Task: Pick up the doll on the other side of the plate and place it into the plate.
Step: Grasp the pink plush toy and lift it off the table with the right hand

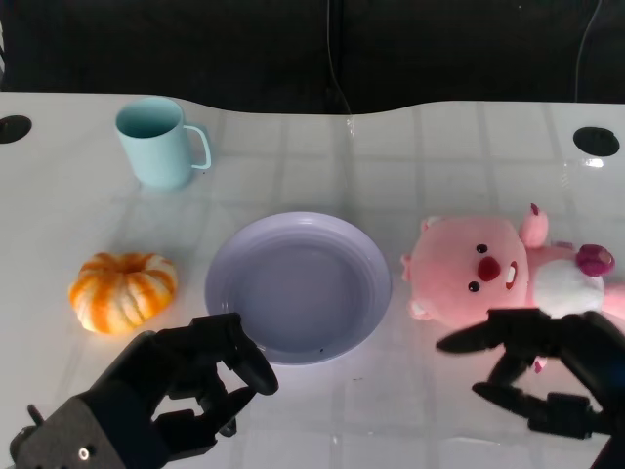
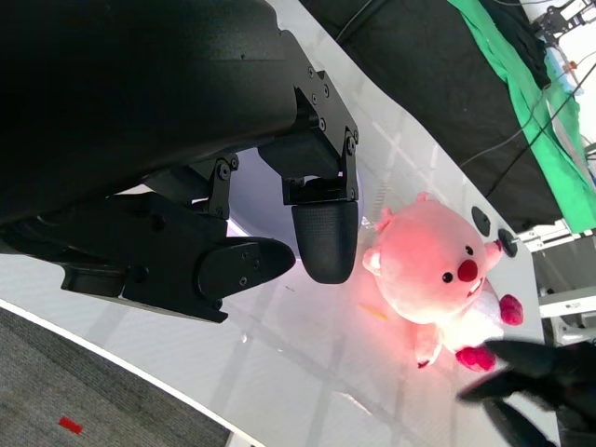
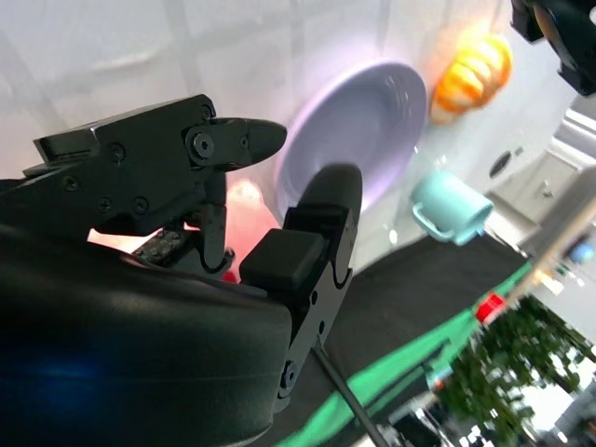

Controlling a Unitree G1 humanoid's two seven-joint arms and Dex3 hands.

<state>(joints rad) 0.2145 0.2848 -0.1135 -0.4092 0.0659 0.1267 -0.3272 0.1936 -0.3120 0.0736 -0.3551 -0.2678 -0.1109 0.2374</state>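
Observation:
A pink plush doll (image 1: 493, 272) lies on the white table just right of the lavender plate (image 1: 298, 286); the left wrist view shows the doll (image 2: 440, 277) too. My right hand (image 1: 543, 367) hovers at the doll's near side, fingers spread apart and holding nothing. In the right wrist view the doll (image 3: 244, 207) peeks pink between that hand's fingers (image 3: 233, 140), with the plate (image 3: 368, 126) beyond. My left hand (image 1: 186, 386) sits near the plate's front left rim, fingers curled in with nothing in them.
An orange pumpkin-like toy (image 1: 123, 290) lies left of the plate. A light blue mug (image 1: 158, 143) stands at the back left. Two round black holes (image 1: 596, 141) mark the table's far corners. A dark curtain hangs behind the table.

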